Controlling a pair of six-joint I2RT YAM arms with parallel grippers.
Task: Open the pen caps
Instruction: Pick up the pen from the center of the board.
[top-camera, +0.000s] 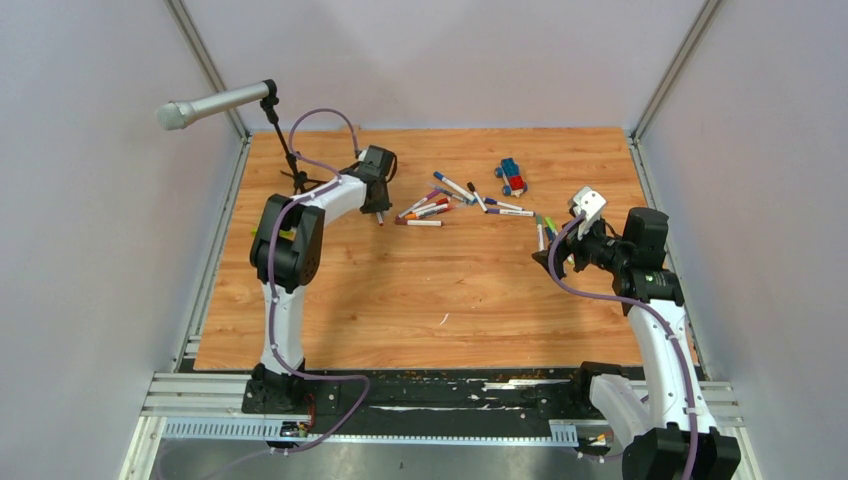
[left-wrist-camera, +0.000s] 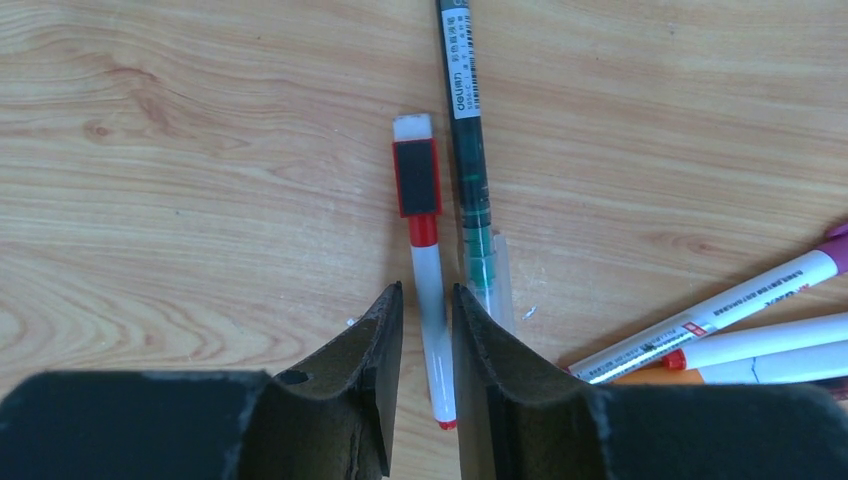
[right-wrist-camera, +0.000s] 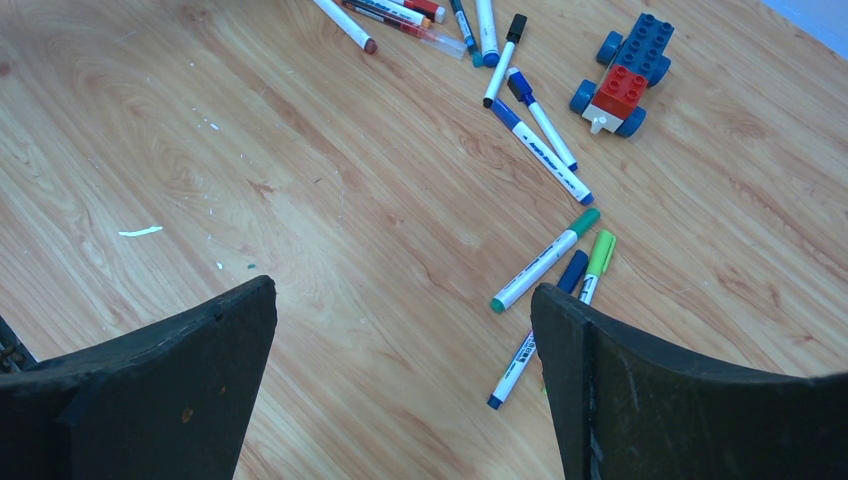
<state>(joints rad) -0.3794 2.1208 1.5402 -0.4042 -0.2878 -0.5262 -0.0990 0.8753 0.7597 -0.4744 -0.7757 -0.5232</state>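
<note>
Top cam sits high up behind the arm bases (top-camera: 272, 385), looking down and forward over the whole wooden table (top-camera: 400, 300), so that's the wide, far shot. Left wrist cam peers almost straight down past the left claw (left-wrist-camera: 427, 295), super close on a red-capped pen (left-wrist-camera: 425, 260) and a patch of wood. Right wrist cam rides higher, tilted out across the table past the right claw (right-wrist-camera: 403, 290). It shares the toy car (right-wrist-camera: 618, 75) and the scattered pens (right-wrist-camera: 545, 260) with the top view.
</note>
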